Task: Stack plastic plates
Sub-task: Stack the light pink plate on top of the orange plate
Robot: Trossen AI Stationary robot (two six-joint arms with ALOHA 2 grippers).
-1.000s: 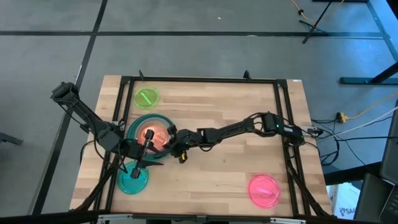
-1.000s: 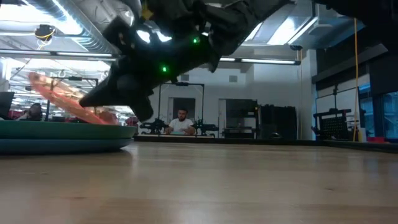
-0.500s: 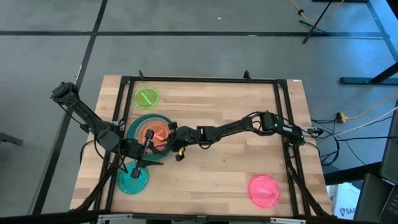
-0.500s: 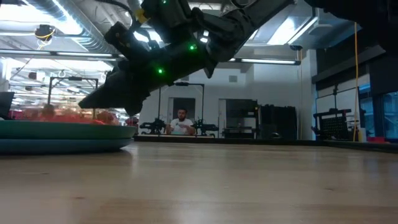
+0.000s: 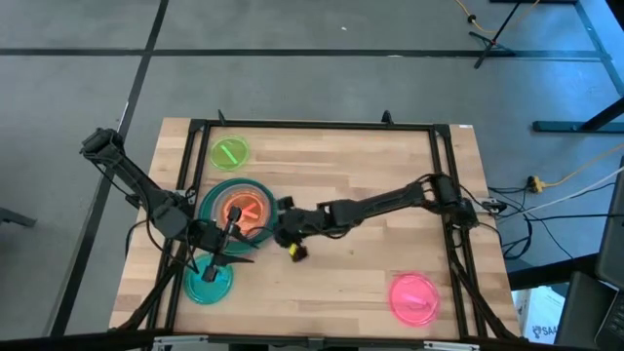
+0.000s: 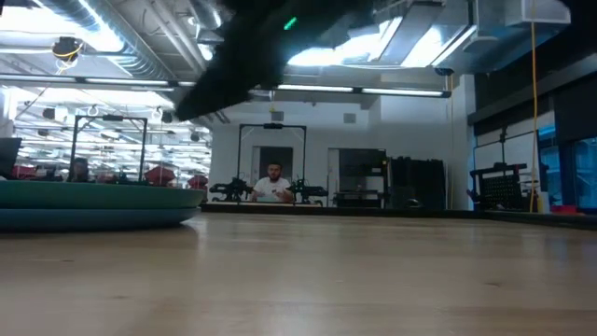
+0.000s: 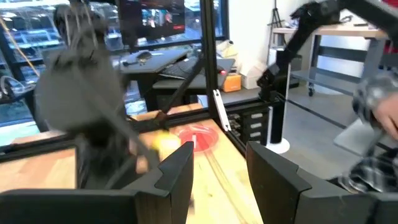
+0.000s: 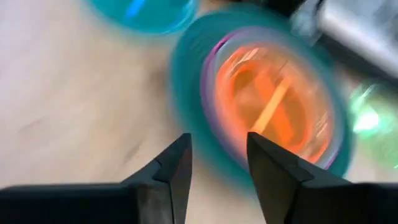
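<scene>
An orange plate [image 5: 241, 208] lies flat on top of a stack [image 5: 211, 200] of larger plates at the table's left; the right wrist view shows a teal rim [image 8: 186, 74] and a magenta rim [image 8: 214, 53] under the orange plate [image 8: 273, 106]. The stack rests flat on the table [image 6: 93, 207]. My right gripper [image 5: 278, 222] [image 8: 217, 165] stands open just right of the stack and above it, touching nothing. My left gripper [image 5: 234, 252] [image 7: 221, 171] waits open at the stack's near edge, with nothing between its fingers.
Single plates lie flat on the table: a lime one [image 5: 230, 153] at the far left, a cyan one [image 5: 208, 283] at the near left, a pink one [image 5: 414, 297] at the near right. A black frame [image 5: 312, 125] borders the wooden top. A person sits beyond the table [image 6: 273, 185].
My right gripper has opened and let go of the orange plate, then drawn back toward the table's right edge and up. The plate, tilted with one edge raised a second ago, now lies flat on the stack.
</scene>
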